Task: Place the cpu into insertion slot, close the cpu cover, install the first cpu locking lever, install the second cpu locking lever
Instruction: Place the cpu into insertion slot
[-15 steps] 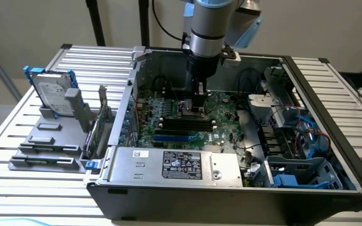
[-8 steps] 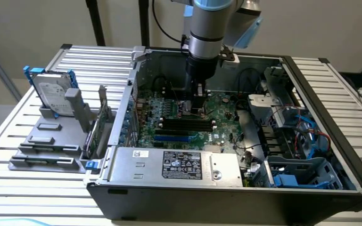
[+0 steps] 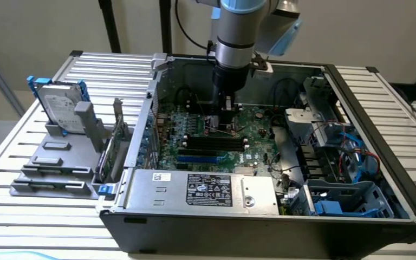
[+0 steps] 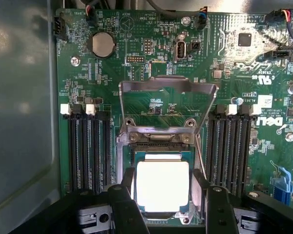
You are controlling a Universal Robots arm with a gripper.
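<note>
Cpu held over the insertion slot — cover up.
The gripper hangs straight above the slot, its fingers clamped on two opposite edges of the square chip. The chip lies flat and centred between them, squared to the slot's metal frame; whether it is fully seated cannot be told. The cpu cover stands tilted open beyond a slot edge that neither finger spans — clear of the chip.
</note>
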